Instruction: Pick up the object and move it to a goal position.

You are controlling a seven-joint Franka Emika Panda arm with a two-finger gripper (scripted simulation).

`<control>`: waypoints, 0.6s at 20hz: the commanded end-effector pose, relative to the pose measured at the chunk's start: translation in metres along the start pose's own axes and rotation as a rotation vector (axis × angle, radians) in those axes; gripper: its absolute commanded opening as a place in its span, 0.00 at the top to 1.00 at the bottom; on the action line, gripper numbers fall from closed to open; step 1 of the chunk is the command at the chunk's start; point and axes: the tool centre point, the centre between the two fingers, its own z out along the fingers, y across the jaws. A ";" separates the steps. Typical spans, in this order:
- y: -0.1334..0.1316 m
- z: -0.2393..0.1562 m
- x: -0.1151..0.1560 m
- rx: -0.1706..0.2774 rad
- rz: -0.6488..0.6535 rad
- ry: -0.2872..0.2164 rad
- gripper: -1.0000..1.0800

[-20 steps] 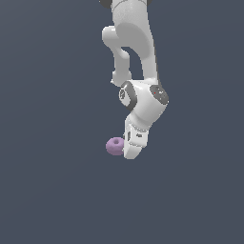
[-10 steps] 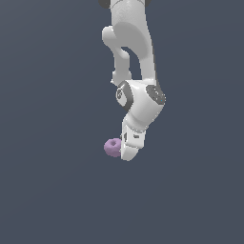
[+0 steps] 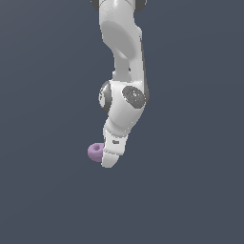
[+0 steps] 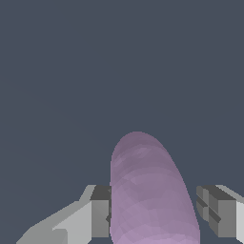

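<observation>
Steeply bent downward, the arm's fingers (image 4: 101, 217) grip the purple ring (image 3: 96, 152), carrying it.

White arm bent down over a small purple ring.
The ring (image 3: 96, 152) sits touching the gripper (image 3: 109, 159), on the exterior view's left of it.

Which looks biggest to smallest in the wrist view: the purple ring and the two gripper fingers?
1. The purple ring, largest, though nearness to the camera inflates it.
2. The two fingers, each touching the ring: both cut off by the frame edge, too alike to rank.
</observation>
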 end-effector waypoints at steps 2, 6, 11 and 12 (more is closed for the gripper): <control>0.017 0.003 -0.031 0.000 0.000 0.000 1.00; 0.034 0.007 -0.062 0.000 0.000 0.000 1.00; 0.050 0.010 -0.088 0.001 0.000 0.000 1.00; 0.052 0.011 -0.092 0.001 0.000 0.000 1.00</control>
